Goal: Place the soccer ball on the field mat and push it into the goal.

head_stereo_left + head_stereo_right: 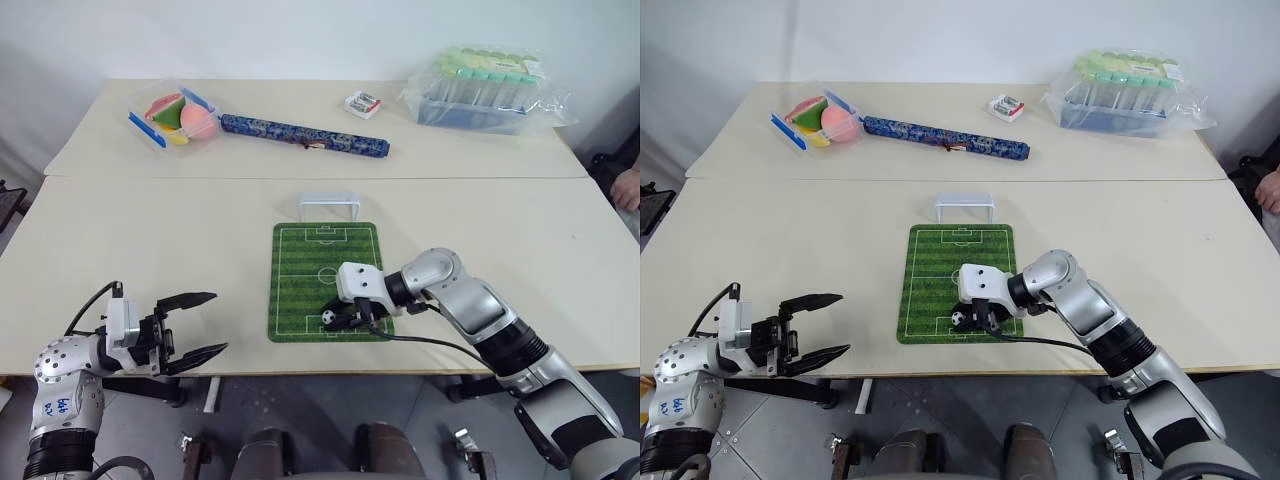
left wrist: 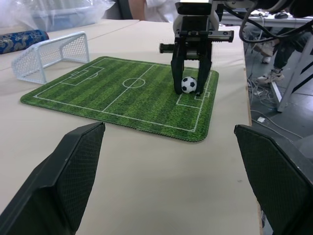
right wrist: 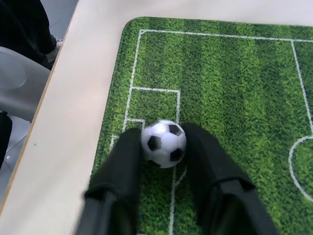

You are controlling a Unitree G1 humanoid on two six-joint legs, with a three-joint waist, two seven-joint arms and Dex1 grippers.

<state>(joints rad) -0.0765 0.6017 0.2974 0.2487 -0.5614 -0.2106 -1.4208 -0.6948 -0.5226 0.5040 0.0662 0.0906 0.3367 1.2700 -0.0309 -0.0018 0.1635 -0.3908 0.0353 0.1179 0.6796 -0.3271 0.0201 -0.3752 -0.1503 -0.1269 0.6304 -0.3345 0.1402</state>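
Glossy soccer ball (image 3: 164, 143) on fuzzy, grass-textured field mat (image 3: 234, 88)

Beige table (image 1: 150, 240) under field mat (image 1: 300, 270)

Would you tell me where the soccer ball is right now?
The soccer ball sits on the field mat, in the penalty area nearest the robot, between the right gripper's fingers.

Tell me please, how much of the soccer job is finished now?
Done: the soccer ball sits on the field mat, at the end far from the goal. In hand: the right gripper straddles the ball, fingers beside it. Left: the push along the mat into the goal. The left gripper hangs open, off the mat.
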